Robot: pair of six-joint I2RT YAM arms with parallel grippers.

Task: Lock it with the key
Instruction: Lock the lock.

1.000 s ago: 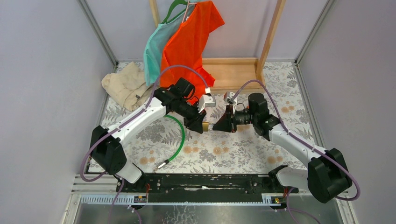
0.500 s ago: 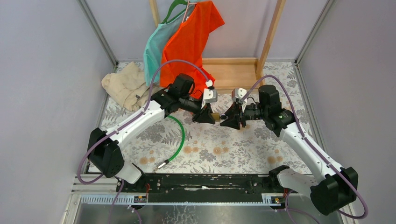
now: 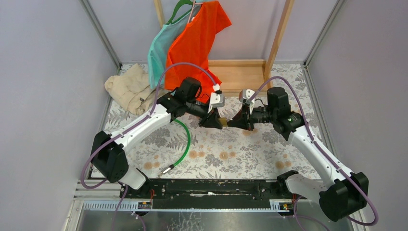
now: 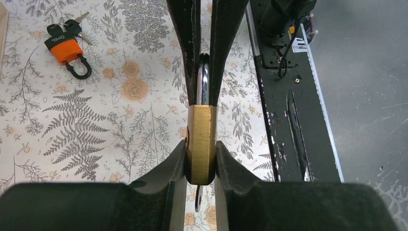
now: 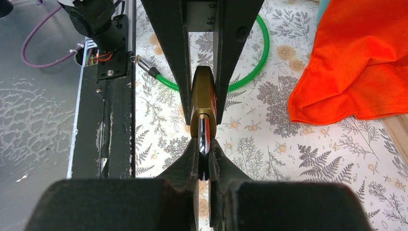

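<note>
Over the table (image 3: 231, 154) the arms meet in mid-air; the left gripper (image 4: 201, 156) is pressed onto the brass body of the lock (image 4: 201, 127), holding it off the surface; the right gripper (image 5: 204, 151) pinches the shackle (image 5: 204, 132) from the opposite end; whether the shackle is fully seated I cannot tell. The key (image 4: 65, 47) is already in the lock, its head showing between the left gripper's fingers; so I judge the lock is held ready while only turning the key is left.
</note>
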